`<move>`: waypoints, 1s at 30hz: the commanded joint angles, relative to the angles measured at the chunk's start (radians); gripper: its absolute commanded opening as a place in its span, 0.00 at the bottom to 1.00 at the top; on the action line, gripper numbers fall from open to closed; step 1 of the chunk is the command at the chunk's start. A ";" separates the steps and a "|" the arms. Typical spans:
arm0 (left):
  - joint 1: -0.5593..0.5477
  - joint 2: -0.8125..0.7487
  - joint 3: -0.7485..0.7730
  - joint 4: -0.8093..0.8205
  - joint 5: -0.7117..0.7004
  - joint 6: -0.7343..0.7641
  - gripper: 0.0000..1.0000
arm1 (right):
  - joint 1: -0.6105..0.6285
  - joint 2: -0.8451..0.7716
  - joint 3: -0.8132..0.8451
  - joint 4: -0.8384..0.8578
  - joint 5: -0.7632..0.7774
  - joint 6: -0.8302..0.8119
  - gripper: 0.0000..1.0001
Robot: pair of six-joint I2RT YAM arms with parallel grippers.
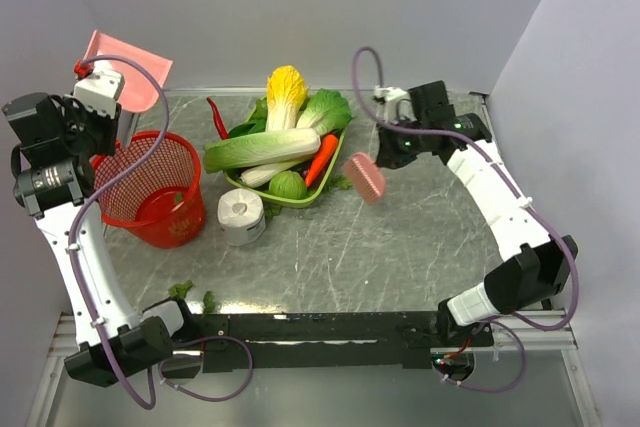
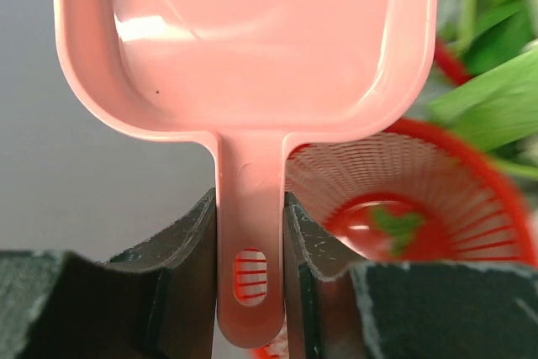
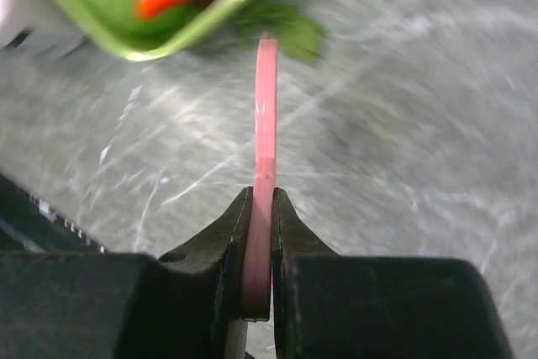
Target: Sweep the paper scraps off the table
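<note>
Grey tabletop [image 1: 400,247] open at right, brush [image 1: 365,179] aloft there, dustpan [image 1: 135,67] above basket [image 1: 150,192] rim

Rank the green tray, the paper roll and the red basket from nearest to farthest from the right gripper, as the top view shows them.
1. green tray: just left of the right gripper, toward the back.
2. paper roll: further left, in front of the tray.
3. red basket: far left side.
</note>
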 commanded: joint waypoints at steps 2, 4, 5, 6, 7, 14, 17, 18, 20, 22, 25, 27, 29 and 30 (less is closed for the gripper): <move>-0.001 -0.078 -0.121 0.081 0.085 -0.303 0.01 | 0.147 -0.070 0.114 -0.066 -0.126 -0.155 0.00; 0.000 -0.132 -0.199 0.117 0.100 -0.351 0.01 | 0.200 -0.083 0.103 -0.044 -0.178 -0.184 0.00; -0.001 -0.147 -0.222 0.164 0.092 -0.380 0.01 | 0.217 -0.106 0.091 0.004 -0.204 -0.179 0.00; -0.001 -0.167 -0.239 0.183 0.080 -0.455 0.01 | 0.234 -0.120 0.059 0.035 -0.214 -0.150 0.00; -0.001 -0.167 -0.237 0.189 0.044 -0.490 0.01 | 0.265 -0.134 0.042 0.064 -0.223 -0.127 0.00; 0.002 -0.150 -0.095 0.143 0.071 -0.606 0.01 | 0.567 -0.090 0.033 0.178 -0.191 -0.130 0.00; 0.002 -0.166 -0.046 0.096 0.057 -0.603 0.01 | 0.636 0.004 0.109 0.176 -0.131 -0.135 0.00; 0.003 -0.193 -0.041 0.088 0.049 -0.604 0.01 | 0.676 0.025 0.138 0.181 -0.113 -0.144 0.00; -0.003 -0.232 -0.035 0.071 0.020 -0.622 0.01 | 0.714 0.080 0.157 0.204 -0.073 -0.144 0.00; -0.027 -0.252 0.014 0.030 -0.021 -0.643 0.01 | 0.764 0.127 0.204 0.188 -0.088 -0.147 0.00; -0.101 -0.258 0.066 -0.030 -0.110 -0.665 0.01 | 0.803 0.219 0.283 0.193 -0.102 -0.065 0.00; -0.129 -0.276 0.071 -0.021 -0.150 -0.691 0.01 | 0.829 0.269 0.315 0.220 -0.097 -0.049 0.00; -0.138 -0.279 0.091 -0.018 -0.150 -0.701 0.01 | 0.860 0.329 0.371 0.228 -0.091 -0.052 0.00; -0.141 -0.288 0.097 -0.015 -0.155 -0.711 0.01 | 0.863 0.352 0.396 0.230 -0.099 -0.029 0.00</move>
